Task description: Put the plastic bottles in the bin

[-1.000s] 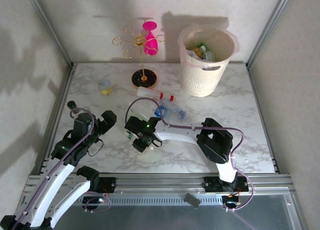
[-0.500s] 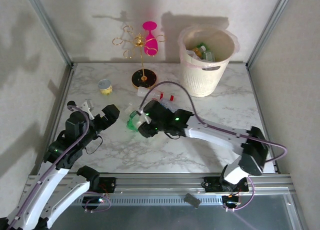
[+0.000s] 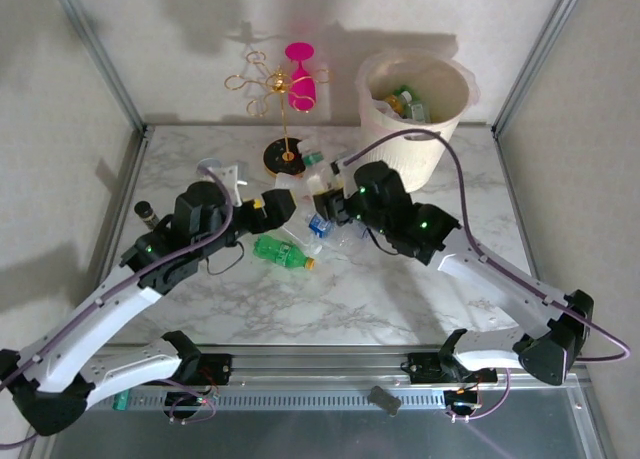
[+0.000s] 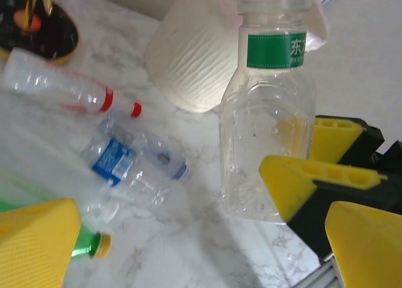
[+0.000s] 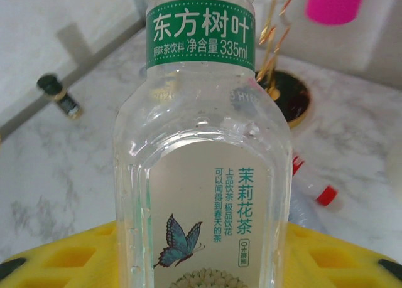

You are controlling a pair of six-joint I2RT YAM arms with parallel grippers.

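Bottle in hand first: the clear bottle [image 5: 201,175] with the green neck band and butterfly label is clamped low on its body by the right end effector [image 3: 337,203]. Its yellow pads [image 5: 56,260] press on either side, closed partway to the bottle's width. We see it held over the middle of the worktop [image 3: 380,299], left of and nearer than the bin [image 4: 188,68], which has several bottles inside.

We judge this bottle empty and very light, with thin walls that give under a squeeze and a smooth, slippery skin. The squarish lower body offers flatter faces than the rounded shoulder, so the present low hold looks sound, though a hard squeeze could buckle it and a loose one could let it swing.

Just to its left, the left end effector [image 3: 272,207] is spread as wide as it goes and holds nothing.

Below them on the worktop lie a green bottle [image 3: 280,251] with a yellow cap, a crumpled blue-labelled bottle [image 4: 135,169] and a red-capped bottle [image 4: 63,90]. All look as light and soft, and we would take each across its middle.

Farther back stands the wire stand [image 3: 285,159] with its pink glass [image 3: 300,79]. A dark vial [image 3: 148,214] sits at the far left.
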